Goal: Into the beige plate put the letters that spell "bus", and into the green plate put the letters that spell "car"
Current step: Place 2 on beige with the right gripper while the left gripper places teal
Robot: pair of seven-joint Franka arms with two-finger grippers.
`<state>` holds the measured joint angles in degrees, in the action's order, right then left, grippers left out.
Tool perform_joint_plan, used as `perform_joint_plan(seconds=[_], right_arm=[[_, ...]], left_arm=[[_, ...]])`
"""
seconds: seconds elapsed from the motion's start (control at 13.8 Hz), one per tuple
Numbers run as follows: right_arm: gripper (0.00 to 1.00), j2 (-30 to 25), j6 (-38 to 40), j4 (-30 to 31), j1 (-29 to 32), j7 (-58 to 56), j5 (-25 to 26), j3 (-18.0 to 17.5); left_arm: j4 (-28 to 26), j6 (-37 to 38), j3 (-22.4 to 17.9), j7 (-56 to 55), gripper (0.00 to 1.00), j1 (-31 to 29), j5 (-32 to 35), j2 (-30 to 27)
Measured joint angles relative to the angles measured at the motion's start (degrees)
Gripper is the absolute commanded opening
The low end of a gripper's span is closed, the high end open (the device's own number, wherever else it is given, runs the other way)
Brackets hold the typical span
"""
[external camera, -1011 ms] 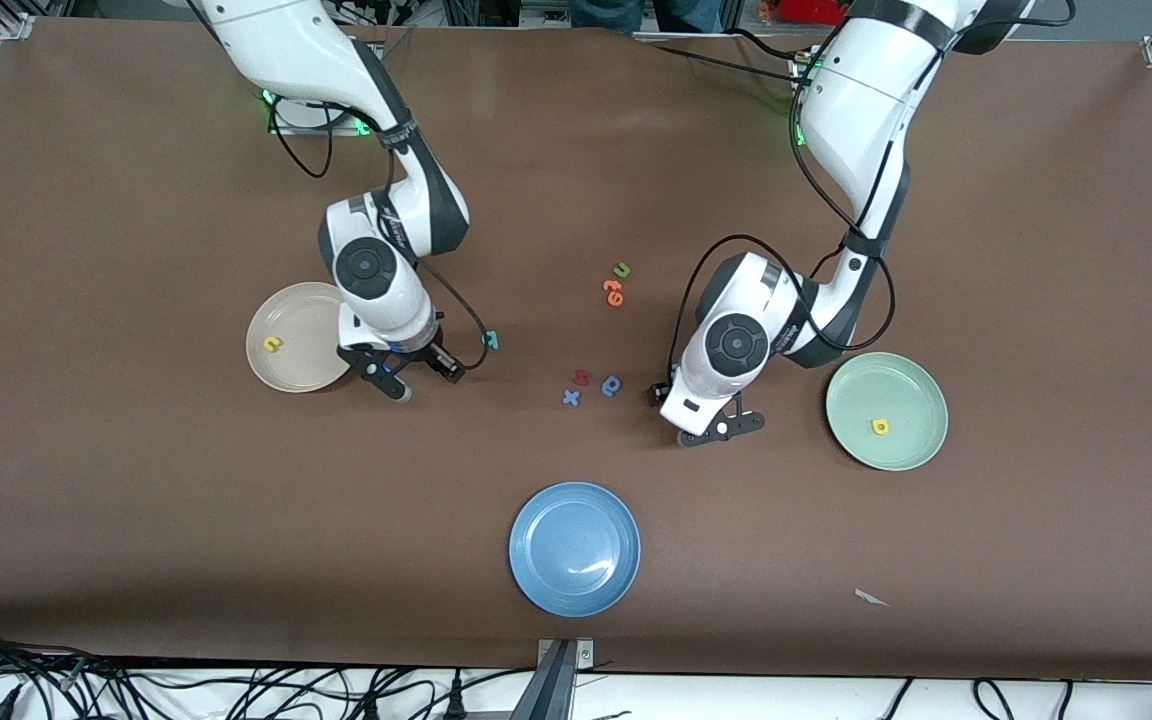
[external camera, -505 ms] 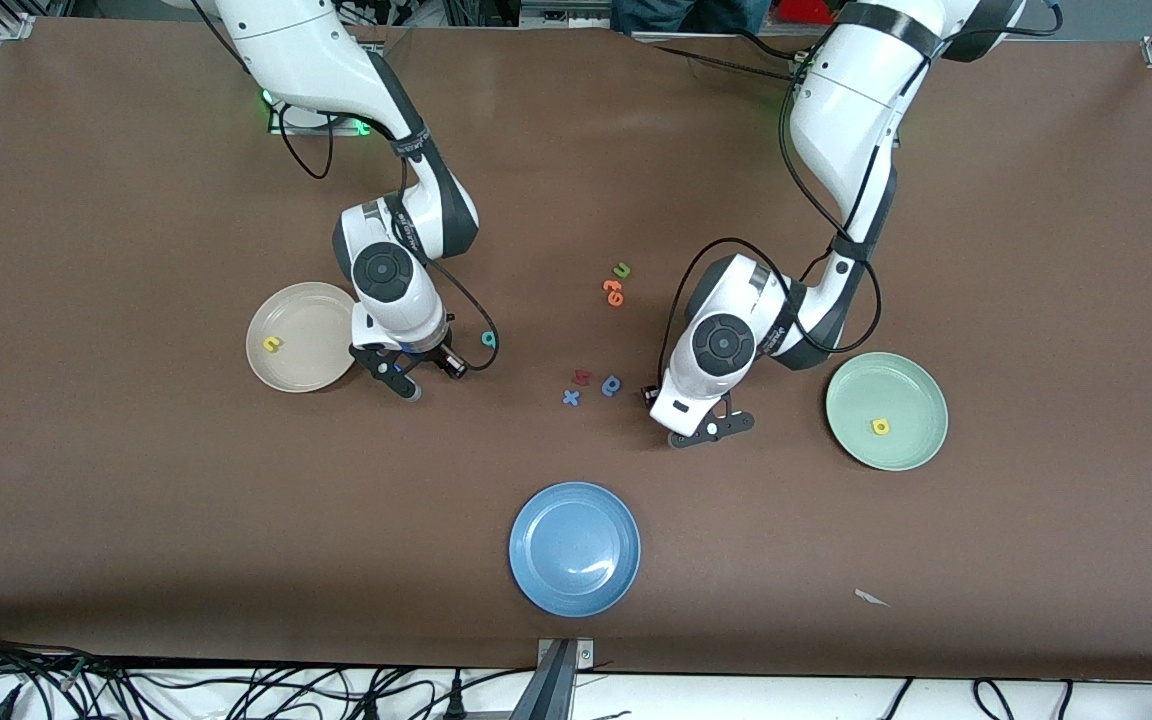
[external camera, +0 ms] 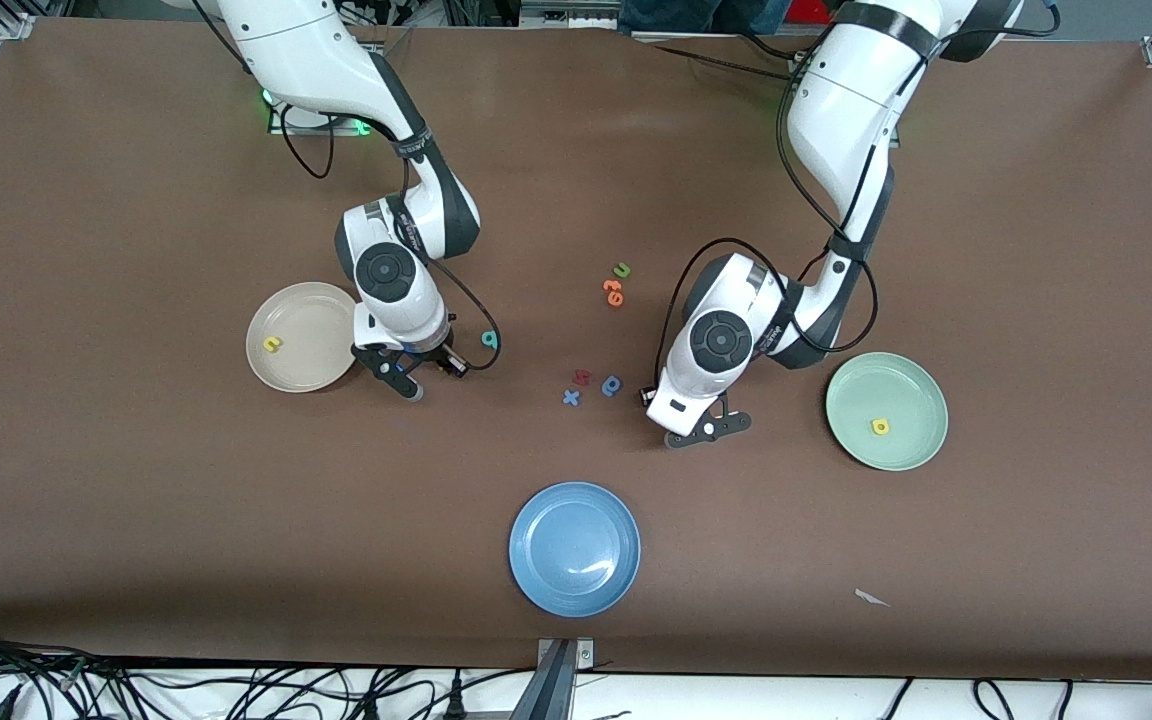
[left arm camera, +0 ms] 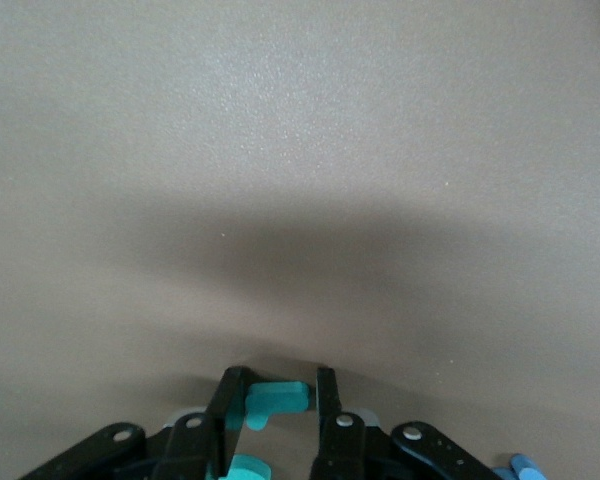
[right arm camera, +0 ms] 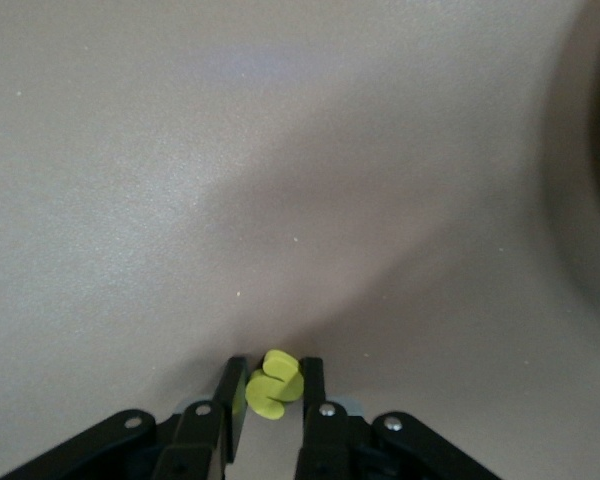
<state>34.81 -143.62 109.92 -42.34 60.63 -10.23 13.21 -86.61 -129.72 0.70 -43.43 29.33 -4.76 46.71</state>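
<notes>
Front view first: both arms are down at the worktop at once. The right pincer sits just beside the beige plate, which already has a yellow "u" in it. A teal letter lies on the worktop close by, toward the middle. The left pincer is low between the loose letters in the middle and the green plate, which holds the yellow "a". You can't see from up here what either pincer has.

Left wrist view: the left pincer is closing on a teal foam letter; can't tell if it's the "c" or the "r".

Right wrist view: the right pincer is squeezed on a yellow letter, looks like the "s", with the beige plate's rim at the edge.

So I'd say both are at the grasp step. Next each needs a lift straight up and a short carry over its own plate.
</notes>
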Motion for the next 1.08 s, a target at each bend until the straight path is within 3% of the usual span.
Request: perform_joint_plan(seconds=[0.29,0.58,0.87,1.01,1.08], right_arm=[[0.12,-1.13,2.48,-1.19,-0.14,-2.18,0.01,1.19],[0.12,-6.35,14.26,-0.43,-0.06,-16.61,-0.01,9.10],[0.13,-12.66,15.73,9.39,0.30,-33.76,-0.14,17.83],[0.14,-14.48,15.23,14.50,0.41,-38.17,-0.16,19.47],[0.23,-14.75,14.77,16.46,0.40,-39.38,-0.16,19.61]], left_arm=[[0.02,-0.48,0.00,0.01,0.18,0.00,0.00,0.09],[0.32,-0.42,-0.71,1.75,0.16,-0.20,0.00,0.09],[2.04,6.76,-1.66,14.90,0.14,-5.00,0.06,-1.26],[2.35,10.98,-1.97,23.84,0.13,-8.84,1.43,-2.94],[2.36,12.79,-2.04,27.96,0.13,-10.81,3.05,-3.82]])
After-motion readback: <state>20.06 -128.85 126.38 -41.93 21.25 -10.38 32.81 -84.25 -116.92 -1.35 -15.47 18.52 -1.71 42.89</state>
